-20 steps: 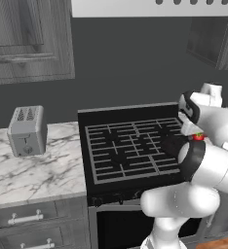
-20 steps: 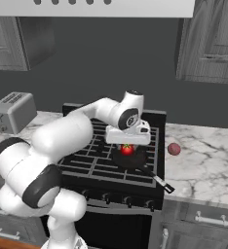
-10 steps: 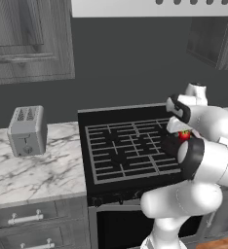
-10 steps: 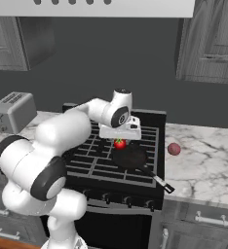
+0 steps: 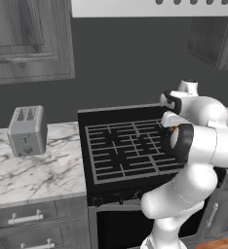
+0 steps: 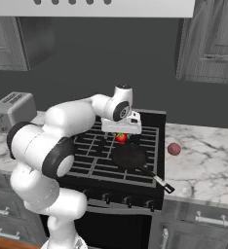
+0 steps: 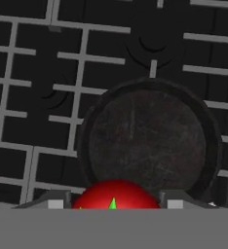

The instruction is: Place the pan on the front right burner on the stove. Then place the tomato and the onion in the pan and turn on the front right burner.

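A white robot arm reaches over the stove [image 6: 94,165], its gripper [image 6: 121,137] clenched on the tomato [image 6: 121,138]. Compared with a second ago, the gripper and tomato have risen and drawn back toward the rear left: then the tomato hung low just above the pan's middle, and now it hangs higher, over the pan's left part. The pan [image 6: 130,156] has stayed put on the front right burner [image 6: 135,168], its long handle [image 6: 156,179] pointing out past the stove's front right corner. The onion [image 6: 174,149] also has not moved; it lies on the marble tabletop [image 6: 203,165] to the right of the stove, well apart from the pan.

From the hand camera, the tomato [image 7: 116,195] sits between the fingertips [image 7: 55,203] with its green top showing, above the pan [image 7: 150,136].

A grey toaster [image 5: 26,130] stands on the tabletop left of the stove. No brands, labels or readable writing are visible anywhere.
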Controlling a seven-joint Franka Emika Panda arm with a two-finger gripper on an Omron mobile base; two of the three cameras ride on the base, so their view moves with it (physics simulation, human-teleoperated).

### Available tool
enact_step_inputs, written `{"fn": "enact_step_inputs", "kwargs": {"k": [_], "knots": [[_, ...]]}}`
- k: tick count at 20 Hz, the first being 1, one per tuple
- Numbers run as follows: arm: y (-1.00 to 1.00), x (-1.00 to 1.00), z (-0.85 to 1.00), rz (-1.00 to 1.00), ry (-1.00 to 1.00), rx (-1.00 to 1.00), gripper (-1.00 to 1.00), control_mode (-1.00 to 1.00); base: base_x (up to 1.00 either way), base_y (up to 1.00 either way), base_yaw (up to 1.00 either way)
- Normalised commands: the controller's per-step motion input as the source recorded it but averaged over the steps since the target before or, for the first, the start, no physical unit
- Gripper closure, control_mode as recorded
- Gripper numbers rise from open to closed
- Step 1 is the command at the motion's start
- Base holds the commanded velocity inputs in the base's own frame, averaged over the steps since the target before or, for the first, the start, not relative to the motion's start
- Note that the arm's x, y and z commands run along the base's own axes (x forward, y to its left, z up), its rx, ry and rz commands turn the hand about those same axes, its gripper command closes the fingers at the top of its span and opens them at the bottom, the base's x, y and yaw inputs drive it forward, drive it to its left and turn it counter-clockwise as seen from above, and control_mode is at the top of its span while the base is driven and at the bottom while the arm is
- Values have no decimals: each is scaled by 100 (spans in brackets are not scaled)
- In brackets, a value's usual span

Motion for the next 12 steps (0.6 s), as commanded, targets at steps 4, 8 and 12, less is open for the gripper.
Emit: {"fn": "enact_step_inputs", "kwargs": {"k": [4, 8, 12], "knots": [[0, 44, 0, 0, 0, 0, 100, -100, 0, 0, 0], [-4, 47, -12, -2, 0, 0, 100, -100, 0, 0, 0], [-20, 9, -19, -2, 1, 0, 100, -100, 0, 0, 0]]}}
